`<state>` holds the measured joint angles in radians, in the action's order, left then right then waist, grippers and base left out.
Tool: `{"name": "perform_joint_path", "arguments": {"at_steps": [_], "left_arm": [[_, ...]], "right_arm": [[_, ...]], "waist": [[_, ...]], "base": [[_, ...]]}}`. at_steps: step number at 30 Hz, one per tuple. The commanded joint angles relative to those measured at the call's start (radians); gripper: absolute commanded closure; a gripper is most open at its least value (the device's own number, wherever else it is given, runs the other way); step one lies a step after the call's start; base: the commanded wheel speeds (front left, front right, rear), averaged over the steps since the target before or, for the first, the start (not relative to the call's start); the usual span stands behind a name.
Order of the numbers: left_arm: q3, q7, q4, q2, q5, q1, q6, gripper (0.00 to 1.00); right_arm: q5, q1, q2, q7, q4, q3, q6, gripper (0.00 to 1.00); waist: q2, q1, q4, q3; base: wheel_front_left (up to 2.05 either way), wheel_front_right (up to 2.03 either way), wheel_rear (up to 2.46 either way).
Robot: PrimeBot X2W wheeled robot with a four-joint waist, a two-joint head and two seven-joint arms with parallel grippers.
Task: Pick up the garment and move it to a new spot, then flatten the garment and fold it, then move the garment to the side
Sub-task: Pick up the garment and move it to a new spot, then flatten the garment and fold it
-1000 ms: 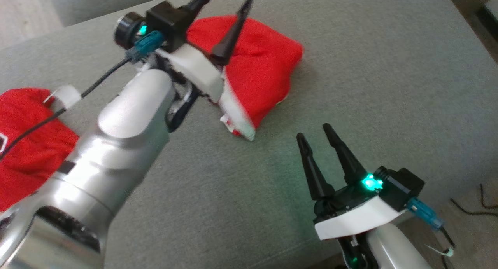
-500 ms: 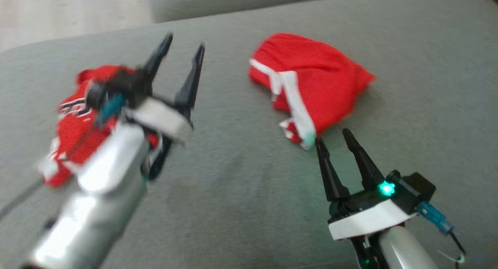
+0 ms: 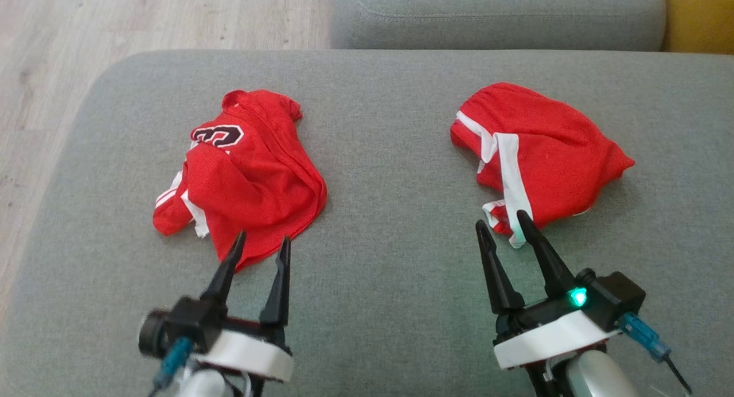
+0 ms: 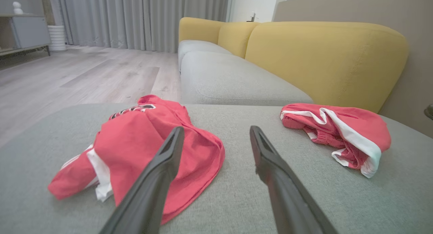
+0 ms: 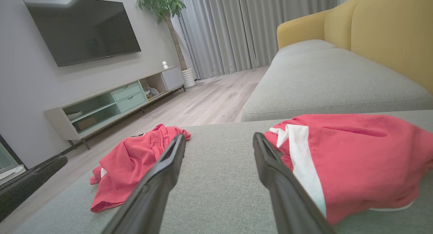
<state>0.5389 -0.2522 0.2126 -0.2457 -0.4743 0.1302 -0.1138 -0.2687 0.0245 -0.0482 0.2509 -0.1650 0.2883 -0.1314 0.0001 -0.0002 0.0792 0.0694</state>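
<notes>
Overhead, found the left tool (image 3: 263, 236) released and empty at the cushion's (image 3: 390, 305) near edge, tips just short of a crumpled red jersey (image 3: 246, 173) toward the left edge; right tool (image 3: 500, 218) likewise spread, empty, tips near the bunched red shorts (image 3: 545, 156) toward the right edge. From the left wrist, saw jersey left, shorts right, well apart. From the right wrist, saw shorts just beside the spread tool.

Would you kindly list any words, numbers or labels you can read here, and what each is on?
"3": dark numeral outlined in white, on the crumpled red jersey; a fold may hide further digits.
Red shorts: white trim, no readable text.
</notes>
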Motion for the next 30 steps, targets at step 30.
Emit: {"name": "perform_joint_path", "arguments": {"at_steps": [30], "left_arm": [[-0.196, -0.009, 0.028, 0.152, 0.185, 0.032, 0.164, 0.00]], "right_arm": [[0.209, 0.198, -0.002, -0.008, -0.407, -0.181, 0.001, 0.00]], "waist": [[-0.0001, 0.0002, 0.035, 0.087]], "base": [[0.00, 0.00, 0.00]]}}
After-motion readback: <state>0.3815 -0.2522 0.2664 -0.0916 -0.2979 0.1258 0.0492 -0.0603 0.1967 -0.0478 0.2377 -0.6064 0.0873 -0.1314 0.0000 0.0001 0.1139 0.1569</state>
